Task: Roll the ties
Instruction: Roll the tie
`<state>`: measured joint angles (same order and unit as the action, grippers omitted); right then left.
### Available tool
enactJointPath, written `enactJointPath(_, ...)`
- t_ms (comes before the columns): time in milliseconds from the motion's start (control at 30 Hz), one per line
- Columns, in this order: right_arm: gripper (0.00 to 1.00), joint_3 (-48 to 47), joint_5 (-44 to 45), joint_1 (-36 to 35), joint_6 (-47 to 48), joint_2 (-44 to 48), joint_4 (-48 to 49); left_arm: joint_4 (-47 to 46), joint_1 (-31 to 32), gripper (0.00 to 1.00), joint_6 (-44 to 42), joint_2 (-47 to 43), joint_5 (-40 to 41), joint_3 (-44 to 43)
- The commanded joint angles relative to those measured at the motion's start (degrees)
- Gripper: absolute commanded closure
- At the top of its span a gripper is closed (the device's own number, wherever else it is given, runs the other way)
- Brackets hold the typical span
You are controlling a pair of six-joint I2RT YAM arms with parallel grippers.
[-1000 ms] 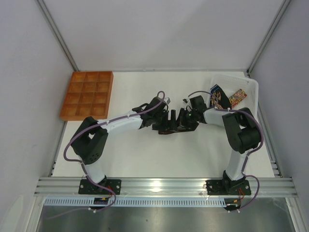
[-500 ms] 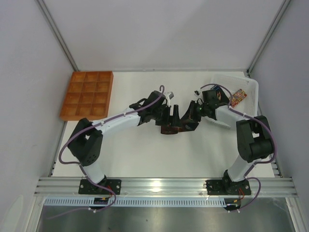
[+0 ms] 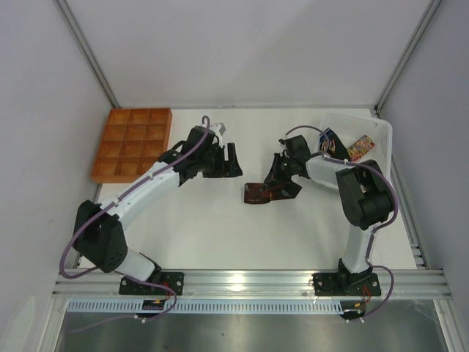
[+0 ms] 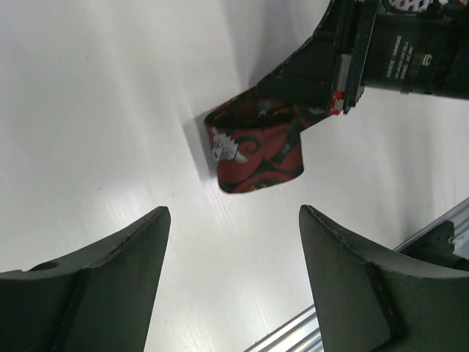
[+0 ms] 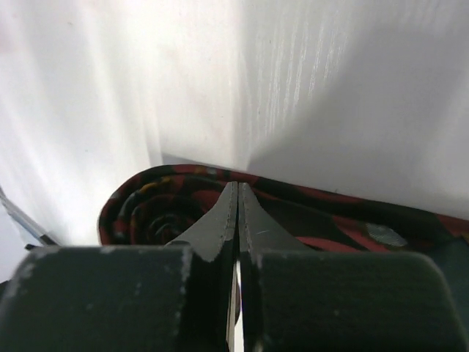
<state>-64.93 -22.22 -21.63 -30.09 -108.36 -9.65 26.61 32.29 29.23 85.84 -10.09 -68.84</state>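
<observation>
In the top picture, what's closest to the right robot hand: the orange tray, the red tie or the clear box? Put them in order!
From the right gripper:
1. Red tie, right at its fingertips, mid-table.
2. Clear box, back right corner.
3. Orange tray, far off at the back left.

Orange compartment tray (image 3: 132, 144) sits far-left; clear bin (image 3: 374, 123) far-right

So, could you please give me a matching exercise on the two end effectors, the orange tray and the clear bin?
1 left end effector
2 right end effector
3 orange tray
4 clear bin

a far right corner
b open, holding nothing
c far left corner
d shut on red tie

Pairs: 1-b, 2-d, 3-c, 4-a
</observation>
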Motion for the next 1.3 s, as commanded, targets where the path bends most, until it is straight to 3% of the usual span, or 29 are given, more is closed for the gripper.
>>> enactJointPath(0,1.00,-1.96,4.20,-1.66,-0.50,-2.29,1.65,3.97,0.14,0.23,-2.51,-4.89,3.67,2.65)
enactJointPath(333,1.00,-3.11,-2.21,-6.93,4.59,-8.28,0.25,7.67,-0.74,0.21,-4.97,-13.33,5.61,7.05)
enactJointPath(467,1.00,0.40,-5.81,-8.08,2.76,-6.79,2.78,5.56,-0.83,0.15,-8.92,-17.02,4.20,10.81)
enactJointPath(633,1.00,-0.19,-7.41,-7.91,1.70,-2.93,1.93,1.43,0.92,0.00,-12.52,-19.13,4.54,14.17)
enactJointPath(667,1.00,-3.94,-6.62,-5.90,1.96,-0.65,-0.43,1.95,6.24,0.00,-14.88,-17.05,9.94,12.52)
enactJointPath(800,0.98,-7.22,-4.68,-0.02,2.40,3.67,-5.71,3.09,11.29,0.00,-20.25,-12.21,15.79,9.70)
enactJointPath(1033,0.91,-3.90,-6.78,10.36,2.31,15.44,-8.19,2.22,16.83,0.00,-31.77,-2.36,8.96,2.50)
enactJointPath(1167,0.87,2.16,-9.51,13.54,0.91,20.11,-5.04,-0.93,20.69,0.00,-41.50,3.27,8.14,1.86)
enactJointPath(1267,0.87,5.42,-10.56,14.59,1.34,21.60,-4.33,-0.96,22.90,0.00,-43.82,7.04,7.47,-0.06)
